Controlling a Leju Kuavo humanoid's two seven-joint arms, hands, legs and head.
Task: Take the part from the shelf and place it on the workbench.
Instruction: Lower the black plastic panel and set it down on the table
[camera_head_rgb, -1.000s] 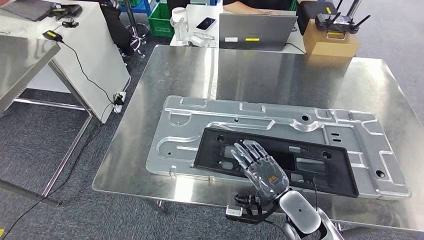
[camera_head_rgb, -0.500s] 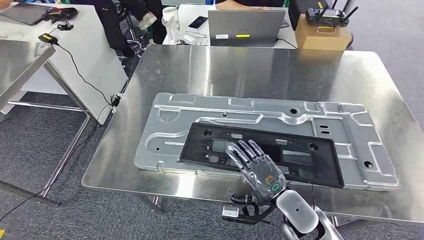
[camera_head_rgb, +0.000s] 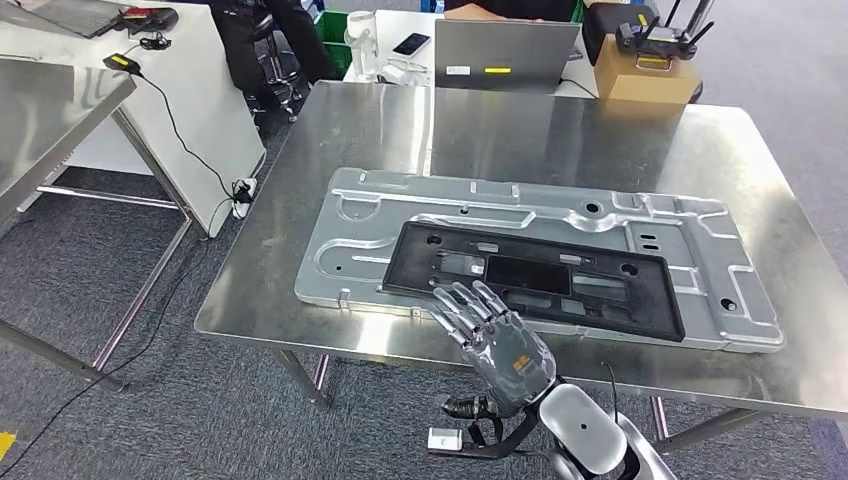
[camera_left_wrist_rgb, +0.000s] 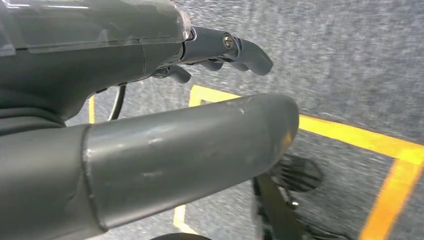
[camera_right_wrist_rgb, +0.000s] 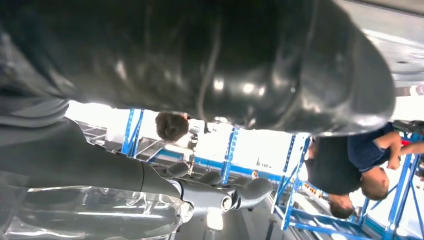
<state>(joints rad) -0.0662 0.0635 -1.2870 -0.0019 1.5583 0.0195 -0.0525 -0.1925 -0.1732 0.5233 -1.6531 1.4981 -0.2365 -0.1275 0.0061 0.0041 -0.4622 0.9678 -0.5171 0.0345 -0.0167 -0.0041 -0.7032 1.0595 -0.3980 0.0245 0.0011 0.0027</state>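
The black rectangular frame part (camera_head_rgb: 560, 285) lies flat on a large silver stamped plate (camera_head_rgb: 360, 225) on the steel workbench (camera_head_rgb: 500, 140). My right hand (camera_head_rgb: 495, 340) hovers at the bench's near edge with fingers spread and nothing in it, its fingertips just short of the part's near left corner. In the right wrist view the right hand (camera_right_wrist_rgb: 210, 75) appears as a thick thumb with dark fingers (camera_right_wrist_rgb: 235, 192) stretched out. My left hand (camera_left_wrist_rgb: 165, 135) hangs over grey floor with yellow lines, thumb straight, holding nothing.
A laptop (camera_head_rgb: 505, 55) and a cardboard box (camera_head_rgb: 645, 75) topped by a black device stand past the bench's far edge. Another steel table (camera_head_rgb: 50, 110) stands at the left, with a cable running to the floor. People (camera_right_wrist_rgb: 345, 170) are behind the bench.
My right hand has drawn back off the black part toward the bench's near edge. The camera has shifted, so the whole scene sits a little differently.
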